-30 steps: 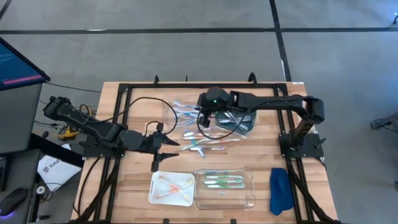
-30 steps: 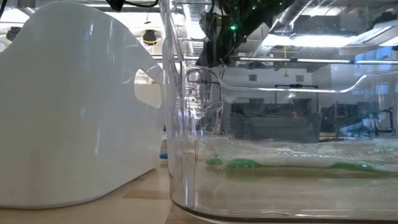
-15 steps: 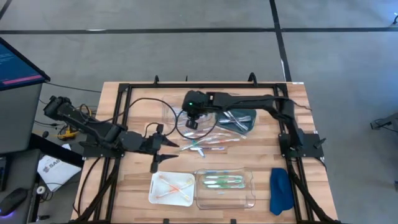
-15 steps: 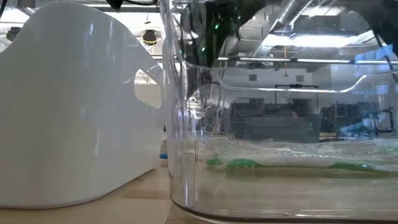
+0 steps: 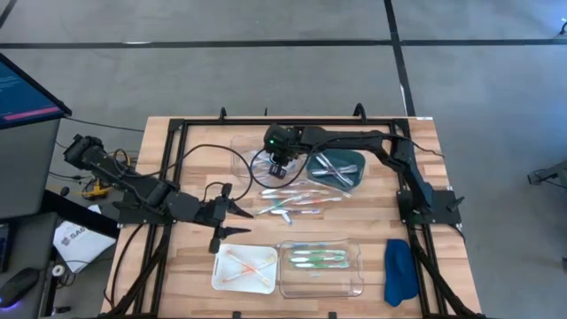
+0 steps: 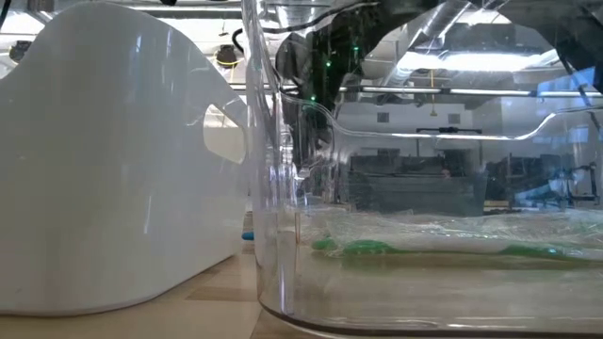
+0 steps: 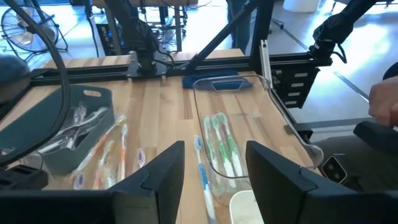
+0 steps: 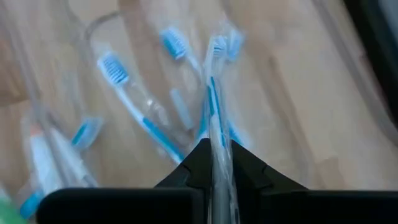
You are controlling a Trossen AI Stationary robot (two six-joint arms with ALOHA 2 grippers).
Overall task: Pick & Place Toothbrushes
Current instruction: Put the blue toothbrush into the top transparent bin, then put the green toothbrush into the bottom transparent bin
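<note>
From above, the right gripper (image 5: 277,168) hangs over a clear tray (image 5: 251,158) at the table's far middle. The left gripper (image 5: 232,220) waits near the white tray (image 5: 243,269), its fingers spread. Loose toothbrushes (image 5: 297,204) lie between the arms. In the low view, green toothbrushes (image 6: 424,250) rest in the clear container (image 6: 283,207). In the right wrist view, the fingers (image 8: 249,163) pinch a blue toothbrush (image 8: 216,118) above other blue ones.

Loose toothbrushes (image 5: 292,202) crowd the table's middle; bare wood (image 5: 199,151) lies left.
</note>
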